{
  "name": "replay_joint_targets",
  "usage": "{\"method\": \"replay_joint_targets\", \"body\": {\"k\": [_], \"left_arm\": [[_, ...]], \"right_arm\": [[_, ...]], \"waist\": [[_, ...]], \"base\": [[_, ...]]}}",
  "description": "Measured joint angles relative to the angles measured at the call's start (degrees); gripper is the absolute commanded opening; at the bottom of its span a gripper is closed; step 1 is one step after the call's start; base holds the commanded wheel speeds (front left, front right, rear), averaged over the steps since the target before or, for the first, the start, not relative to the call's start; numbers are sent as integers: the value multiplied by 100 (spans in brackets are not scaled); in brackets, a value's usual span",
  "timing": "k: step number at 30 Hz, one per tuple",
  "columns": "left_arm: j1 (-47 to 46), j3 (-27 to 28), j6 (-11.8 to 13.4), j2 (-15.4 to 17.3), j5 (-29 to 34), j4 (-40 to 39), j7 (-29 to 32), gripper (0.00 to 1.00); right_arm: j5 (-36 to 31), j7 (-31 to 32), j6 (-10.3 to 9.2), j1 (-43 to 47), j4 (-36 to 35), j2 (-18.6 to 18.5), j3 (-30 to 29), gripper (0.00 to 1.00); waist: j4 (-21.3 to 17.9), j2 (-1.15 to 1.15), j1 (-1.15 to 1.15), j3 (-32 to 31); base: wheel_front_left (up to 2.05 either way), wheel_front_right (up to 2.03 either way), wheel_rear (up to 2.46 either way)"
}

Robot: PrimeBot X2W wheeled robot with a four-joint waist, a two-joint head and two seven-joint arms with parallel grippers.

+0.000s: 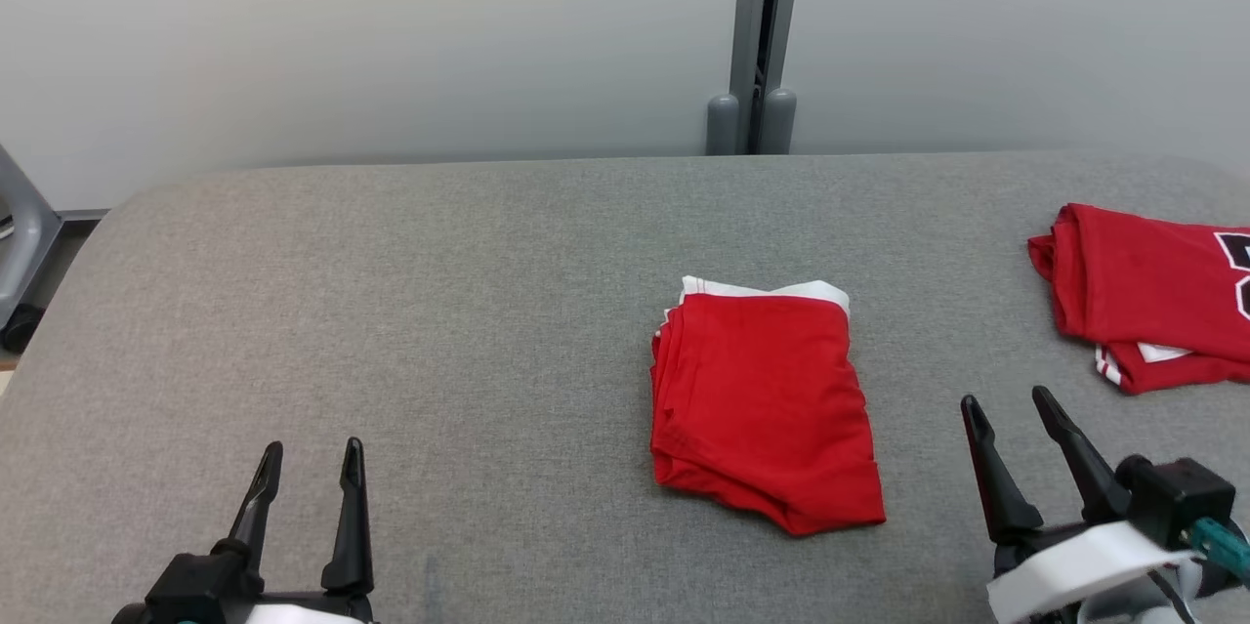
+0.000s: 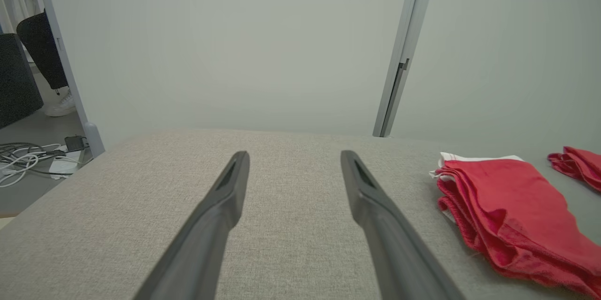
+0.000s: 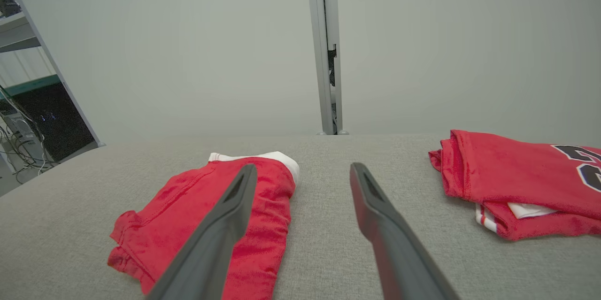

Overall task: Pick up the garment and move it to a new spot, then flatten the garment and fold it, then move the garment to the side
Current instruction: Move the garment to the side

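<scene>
Head view: folded red garment mid-table, both grippers wide open, nothing held.
Garment (image 1: pixel 767 404) lies flat, folded into a neat rectangle w/ white trim peeking out at its far end, approx. centre of the grey table (image 1: pixel 439 312), a bit toward the right edge. L gripper (image 1: pixel 312 448) hovers near the front edge on the left, fingers spread, well apart from the cloth. R gripper (image 1: pixel 1006 396) is near the front edge on the right, fingers spread too, just beside the garment's right side, not touching. R wrist view: its left finger overlaps the cloth in frame, can't tell contact from there. Red jersey (image 1: pixel 1147 297) w/ dark numerals lies folded at the right edge, apart from the garment. Grey wall panel (image 1: pixel 391 38) + post (image 1: pixel 760 38) behind the far edge.
</scene>
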Motion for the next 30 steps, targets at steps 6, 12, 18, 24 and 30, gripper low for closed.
{"method": "replay_joint_targets", "body": {"k": [6,12,18,24,30], "left_arm": [[-212,-192,25,-2,-35,-9,0,100],[-443,-371,69,1,-133,14,0,100],[-616,-527,109,1,-189,43,0,100],[-722,-597,149,1,-229,75,0,100],[-797,-586,148,1,-226,88,0,100]], "right_arm": [[161,324,0,-871,660,-165,277,100],[246,502,1,-1661,1555,-225,570,100],[515,564,1,-2167,2465,-174,790,100],[699,524,1,-2475,3309,-35,1123,100],[866,475,1,-2593,3887,66,1290,100]], "waist": [[176,0,0,148],[396,0,0,368],[625,0,0,571],[783,0,0,751],[799,0,0,823]], "base": [[0,0,0],[0,0,0],[0,0,0],[0,0,0],[0,0,0]]}}
